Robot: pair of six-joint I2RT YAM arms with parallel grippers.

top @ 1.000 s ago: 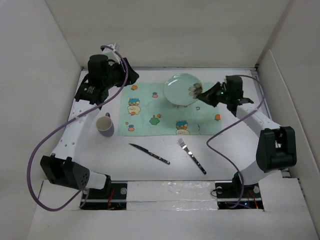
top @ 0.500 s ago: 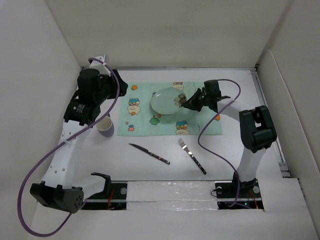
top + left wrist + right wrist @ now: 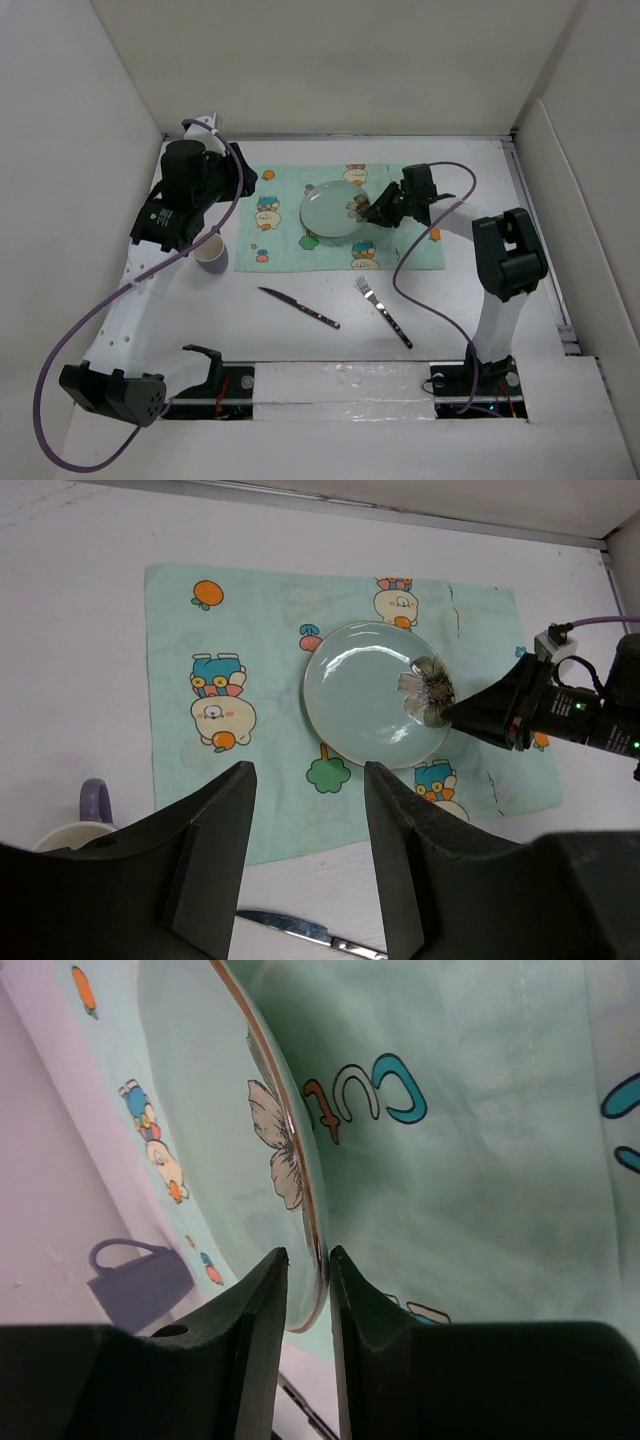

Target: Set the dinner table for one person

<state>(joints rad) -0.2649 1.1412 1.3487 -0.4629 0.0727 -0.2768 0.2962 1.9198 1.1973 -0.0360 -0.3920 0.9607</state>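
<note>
White dinner table (image 3: 300, 340): mint placemat (image 3: 290, 245) toward far edge, roughly centred; mug (image 3: 209, 252) just off its left near corner; knife (image 3: 298, 307) and fork (image 3: 384, 312) diagonal, apart, toward near edge.

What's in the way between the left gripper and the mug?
Nothing visible. The open left gripper hovers above the mat's left end; the mug stands alone on the table beside that end.

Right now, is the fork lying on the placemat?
No, the fork lies on the bare dinner table, off the placemat on the side nearer the arm bases.
</note>
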